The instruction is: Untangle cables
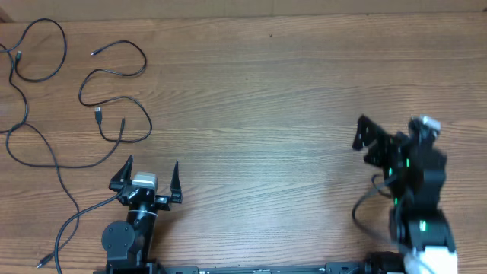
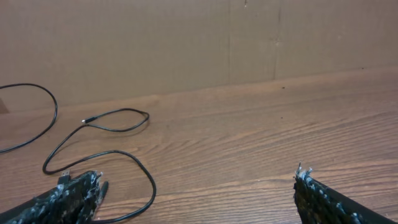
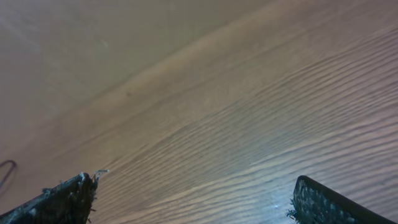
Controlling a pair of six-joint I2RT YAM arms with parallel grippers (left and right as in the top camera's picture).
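Currently cables point(image 1: 110, 102) lie loose near wide-spread left pincer point(image 1: 152, 163)

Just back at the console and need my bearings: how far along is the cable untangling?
Done: the cables lie spread as loose strands at the far left of the table, not bundled. In hand: nothing; left claw and right claw are both open and empty. Left: one plug end appears to cross another strand's loop near the left claw, so that may need parting.
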